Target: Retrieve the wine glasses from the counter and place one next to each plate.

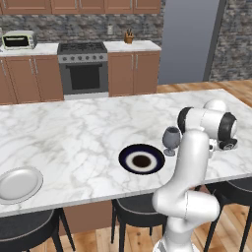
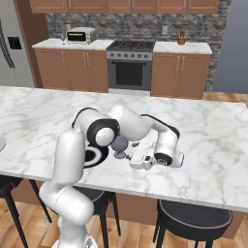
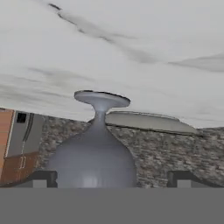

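Observation:
One wine glass (image 1: 171,139) stands upright on the marble island, just right of the dark plate (image 1: 141,160). A second, light-grey plate (image 1: 18,183) lies at the island's near left. In the right base view my gripper (image 2: 131,158) reaches low over the island from the right, level with the wine glass (image 2: 119,144). The rolled hand view shows the wine glass (image 3: 94,162) upside down, its bowl between my gripper (image 3: 113,177)'s spread fingertips (image 3: 43,177), nearer the left one. The jaws stand open. The plate (image 3: 148,121) lies just behind the foot. The counter (image 1: 133,47) stands at the back wall.
Black stools (image 1: 140,209) are tucked under the island's near edge beside my base. At the back wall stand a stove (image 1: 82,69), a toaster oven (image 1: 18,39) and a knife block (image 1: 129,37). A grey fridge (image 2: 12,43) is at far left.

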